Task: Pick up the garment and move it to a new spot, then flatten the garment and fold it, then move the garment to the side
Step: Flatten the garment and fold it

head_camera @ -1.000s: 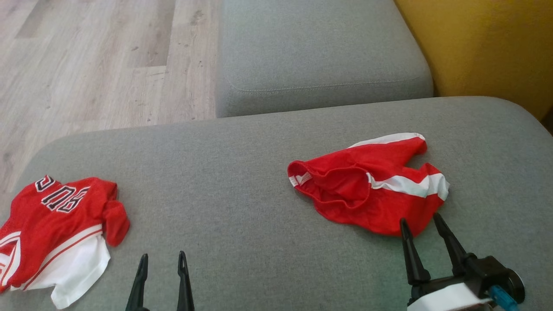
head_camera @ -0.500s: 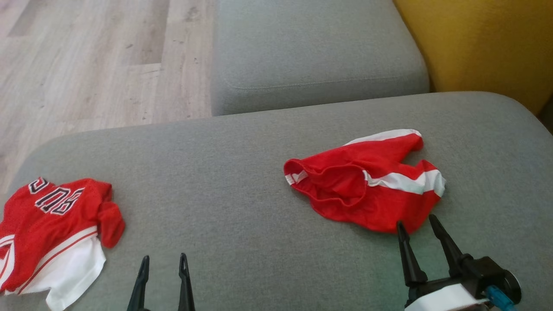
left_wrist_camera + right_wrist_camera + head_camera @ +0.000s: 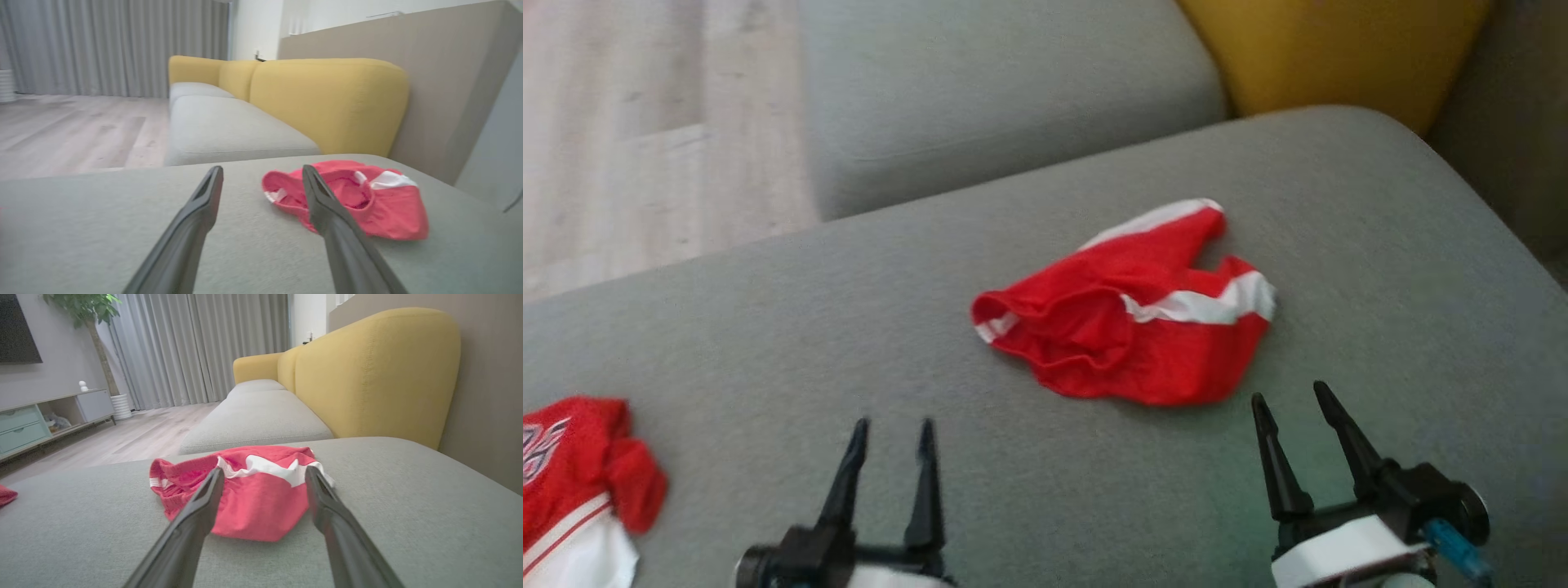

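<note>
Red shorts (image 3: 1127, 327) with white stripes lie crumpled on the grey seat cushion (image 3: 768, 327), right of centre in the head view. The left gripper (image 3: 894, 425) and right gripper (image 3: 1289, 393) both have their fingers parted and grasp nothing. The right gripper is just short of the shorts. A red-and-white jersey (image 3: 572, 482) lies far left.

Left wrist view: the shorts are ahead, towards the right finger.

Right wrist view: the shorts are directly ahead, with a yellow backrest (image 3: 376, 375) beyond.

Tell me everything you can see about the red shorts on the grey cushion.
The red shorts lie crumpled on the grey cushion: thin, soft-looking fabric with white side stripes and a waistband gaping open toward the robot's left. Only the cushion touches them; the open right gripper sits just short of their near edge.
</note>
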Tool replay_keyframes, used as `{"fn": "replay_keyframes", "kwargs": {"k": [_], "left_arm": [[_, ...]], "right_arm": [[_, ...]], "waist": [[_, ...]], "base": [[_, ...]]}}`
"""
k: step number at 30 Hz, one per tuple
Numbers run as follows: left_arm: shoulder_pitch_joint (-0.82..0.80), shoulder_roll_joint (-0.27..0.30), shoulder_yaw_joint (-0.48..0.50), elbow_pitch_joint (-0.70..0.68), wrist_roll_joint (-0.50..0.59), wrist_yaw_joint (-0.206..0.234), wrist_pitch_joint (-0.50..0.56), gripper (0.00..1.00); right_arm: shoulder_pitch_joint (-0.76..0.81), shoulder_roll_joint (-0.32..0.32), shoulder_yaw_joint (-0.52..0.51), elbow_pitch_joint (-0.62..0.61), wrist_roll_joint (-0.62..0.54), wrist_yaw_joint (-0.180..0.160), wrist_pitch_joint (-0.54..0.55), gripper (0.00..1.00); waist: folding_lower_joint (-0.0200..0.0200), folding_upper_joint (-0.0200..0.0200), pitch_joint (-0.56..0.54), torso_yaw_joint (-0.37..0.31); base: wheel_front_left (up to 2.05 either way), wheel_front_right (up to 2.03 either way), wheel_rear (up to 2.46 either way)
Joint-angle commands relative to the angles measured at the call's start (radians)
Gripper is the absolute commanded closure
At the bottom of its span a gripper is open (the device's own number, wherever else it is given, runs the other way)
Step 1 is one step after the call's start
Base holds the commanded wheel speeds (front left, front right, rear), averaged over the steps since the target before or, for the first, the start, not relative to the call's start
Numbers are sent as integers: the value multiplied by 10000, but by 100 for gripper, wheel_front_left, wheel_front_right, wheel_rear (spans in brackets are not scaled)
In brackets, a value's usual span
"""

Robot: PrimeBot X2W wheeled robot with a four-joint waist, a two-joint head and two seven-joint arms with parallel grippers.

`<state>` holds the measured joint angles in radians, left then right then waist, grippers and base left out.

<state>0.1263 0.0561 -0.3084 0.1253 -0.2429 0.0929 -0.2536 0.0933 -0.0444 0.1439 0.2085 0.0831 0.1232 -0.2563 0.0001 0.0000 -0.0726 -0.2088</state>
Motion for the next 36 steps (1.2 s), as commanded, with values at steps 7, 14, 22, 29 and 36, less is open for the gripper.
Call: {"fn": "replay_keyframes", "kwargs": {"k": [7,14,22,29,36], "left_arm": [[-2841,-58,-1582,1431,-1870,-820,-31,0],[-5113,-58,-3673,2245,-5104,-1606,1831,0],[-6605,-59,-3790,3259,-6966,-436,2182,0],[-7631,-59,-4163,4218,-7915,190,2136,0],[-8157,-59,-4474,5062,-8520,102,1686,0]], "right_arm": [[-913,-58,216,-532,-72,75,-55,0],[-1129,-58,211,-624,85,75,-55,0],[-1495,-58,460,-684,348,75,-55,0],[-1570,-58,275,-726,529,75,-55,0],[-1686,-58,354,-675,479,75,-55,0]], "waist": [[-1,0,1152,-1633],[-1,0,1838,-1993],[-1,0,2367,-2530],[-1,0,2784,-2707],[-1,0,2794,-2830]], "base": [[0,0,0],[0,0,0],[0,0,0],[0,0,0],[0,0,0]]}}
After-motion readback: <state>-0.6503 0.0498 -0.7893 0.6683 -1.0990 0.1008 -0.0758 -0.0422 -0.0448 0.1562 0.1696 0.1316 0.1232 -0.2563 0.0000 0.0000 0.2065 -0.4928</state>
